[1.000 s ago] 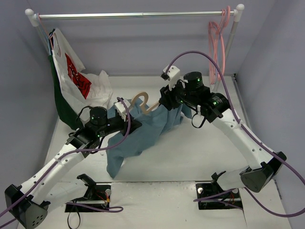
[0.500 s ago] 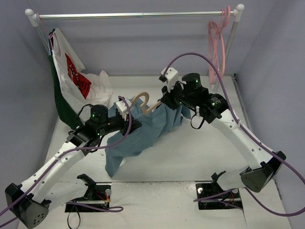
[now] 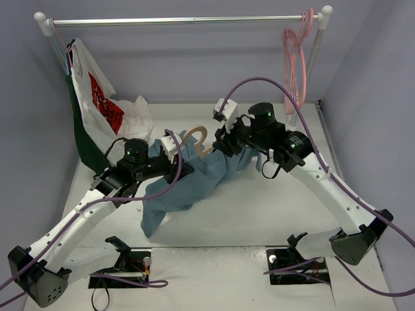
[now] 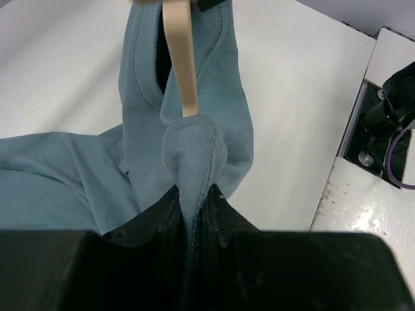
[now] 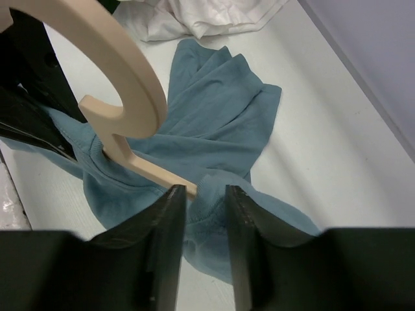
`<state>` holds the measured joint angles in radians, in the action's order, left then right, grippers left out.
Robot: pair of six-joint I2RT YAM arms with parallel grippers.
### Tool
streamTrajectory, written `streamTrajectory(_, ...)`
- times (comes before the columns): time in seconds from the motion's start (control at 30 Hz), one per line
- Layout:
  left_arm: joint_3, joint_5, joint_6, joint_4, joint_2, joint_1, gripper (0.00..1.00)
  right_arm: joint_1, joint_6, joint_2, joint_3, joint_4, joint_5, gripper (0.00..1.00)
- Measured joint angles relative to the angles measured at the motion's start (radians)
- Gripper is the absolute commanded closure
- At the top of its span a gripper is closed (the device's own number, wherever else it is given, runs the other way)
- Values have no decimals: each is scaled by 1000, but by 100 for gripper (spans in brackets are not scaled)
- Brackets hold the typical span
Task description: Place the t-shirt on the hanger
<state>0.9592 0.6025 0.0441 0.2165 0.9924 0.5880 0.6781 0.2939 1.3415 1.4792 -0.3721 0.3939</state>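
Note:
The teal-blue t-shirt (image 3: 188, 184) hangs bunched between my two grippers, its lower part trailing on the white table. The beige hanger (image 3: 198, 135) is lifted, its hook sticking up out of the collar. My left gripper (image 3: 174, 165) is shut on the ribbed collar (image 4: 189, 149), and the hanger's arm (image 4: 180, 58) runs into the collar just beyond it. My right gripper (image 3: 224, 144) is partly open around the hanger's other arm where it goes under the cloth (image 5: 188, 189), with shirt fabric (image 5: 214, 123) between the fingers. The hook (image 5: 123, 71) curves close above the right wrist camera.
A metal rail (image 3: 181, 21) crosses the back, with pink hangers (image 3: 297, 58) at its right end. A white garment with red print (image 3: 97, 97) and a dark green one (image 3: 81, 139) hang at the left. A white cloth heap (image 3: 136, 120) lies behind the shirt.
My right gripper has moved left, and the hook has turned and shifted slightly right. My left gripper has barely moved, still holding the collar. The shirt is more bunched between them.

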Motion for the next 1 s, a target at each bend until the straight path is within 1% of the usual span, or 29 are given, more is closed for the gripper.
streamTrajectory(0.1,0,13,-8,3,-2,0,100,0,25,-15,0,-8,3,58)
streamTrajectory(0.13,0,17,-10,5,-4,0,100,0,36,-22,2,-15,3,53)
streamTrajectory(0.23,0,27,-12,9,-15,0,100,-3,77,-42,16,-43,4,48)
streamTrajectory(0.37,0,37,-15,16,-34,0,100,-25,156,-90,29,-88,10,46)
streamTrajectory(0.5,0,50,-18,24,-40,0,100,-109,251,-136,29,-145,46,45)
streamTrajectory(0.6,0,58,-19,34,-40,0,100,-166,330,-143,29,-188,83,41)
streamTrajectory(0.7,1,72,-19,41,-39,0,100,-186,407,-119,43,-245,117,40)
streamTrajectory(0.83,18,84,-32,63,-37,0,100,-188,492,-33,117,-333,172,40)
streamTrajectory(1.0,57,106,-59,98,-35,0,100,-188,550,25,114,-359,200,41)
